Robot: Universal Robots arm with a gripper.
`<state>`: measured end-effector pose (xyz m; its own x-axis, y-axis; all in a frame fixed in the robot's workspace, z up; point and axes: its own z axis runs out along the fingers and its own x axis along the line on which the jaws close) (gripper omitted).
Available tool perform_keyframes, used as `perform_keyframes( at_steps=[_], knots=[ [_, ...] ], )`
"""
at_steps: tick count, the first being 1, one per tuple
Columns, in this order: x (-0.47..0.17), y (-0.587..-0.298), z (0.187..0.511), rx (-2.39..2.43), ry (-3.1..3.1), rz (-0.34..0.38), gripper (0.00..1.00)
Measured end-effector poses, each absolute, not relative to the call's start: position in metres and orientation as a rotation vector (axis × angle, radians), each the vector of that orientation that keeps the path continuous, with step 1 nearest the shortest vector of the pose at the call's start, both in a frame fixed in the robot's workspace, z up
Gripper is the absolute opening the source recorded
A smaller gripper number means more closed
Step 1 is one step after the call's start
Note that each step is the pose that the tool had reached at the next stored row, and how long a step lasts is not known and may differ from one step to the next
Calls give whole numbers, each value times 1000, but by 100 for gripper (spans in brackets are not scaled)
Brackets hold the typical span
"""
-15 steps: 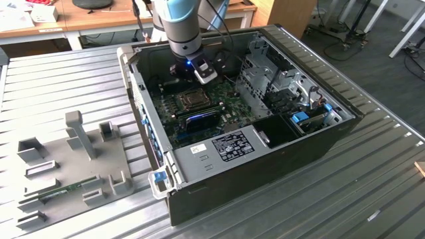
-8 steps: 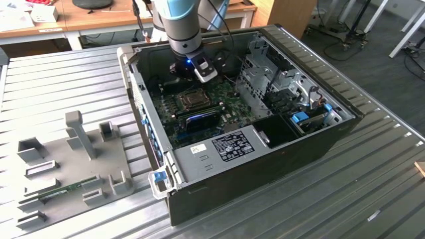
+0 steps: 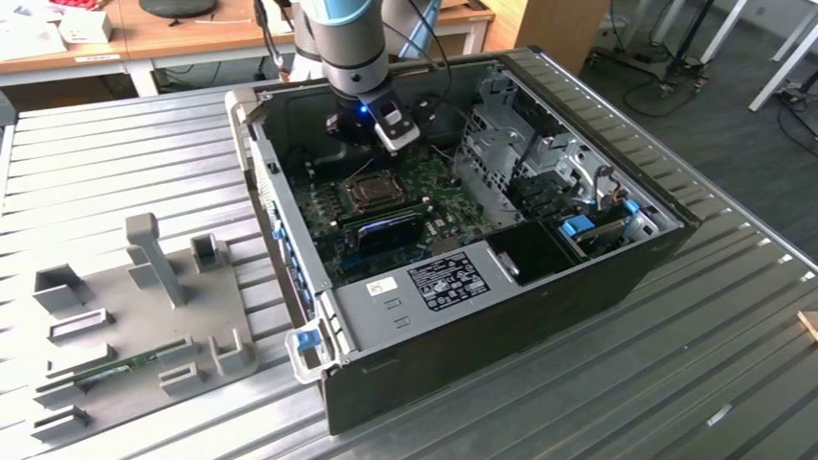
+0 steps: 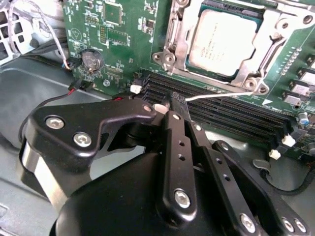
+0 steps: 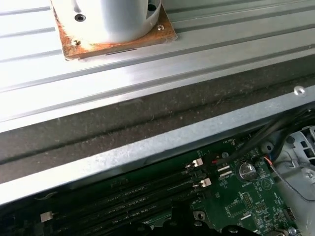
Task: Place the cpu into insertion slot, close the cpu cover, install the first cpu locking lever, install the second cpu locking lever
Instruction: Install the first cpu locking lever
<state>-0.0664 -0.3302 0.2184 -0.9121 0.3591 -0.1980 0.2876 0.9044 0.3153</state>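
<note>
Fingers point(image 4: 173, 105) were pressed together, gripping nothing, tips over the black memory slots point(image 4: 236, 110). Just beyond the tips, the cpu point(image 4: 224, 42) lay flat in the insertion slot point(image 4: 184, 49), the cpu cover point(image 4: 263, 46) closed over its edges. Print on the chip was too faint to read.

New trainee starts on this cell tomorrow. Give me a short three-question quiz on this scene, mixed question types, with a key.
1. True or false: the cpu lies on the grey fixture plate outside the computer case.
2. In the second wrist view, what lies between the gripper and the insertion slot? A) a fan B) the memory slots C) a power cable
3. In the exterior view, on which side of the computer case does the fixture plate lie?
Key: 1 false, it sits in the insertion slot; 2 B; 3 the exterior view's left.
</note>
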Motion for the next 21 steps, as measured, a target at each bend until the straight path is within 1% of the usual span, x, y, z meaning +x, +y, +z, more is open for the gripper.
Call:
perform_keyframes(
  at_steps=[21],
  knots=[
    [-103,-330,219,470,2770,417,11]
  ],
)
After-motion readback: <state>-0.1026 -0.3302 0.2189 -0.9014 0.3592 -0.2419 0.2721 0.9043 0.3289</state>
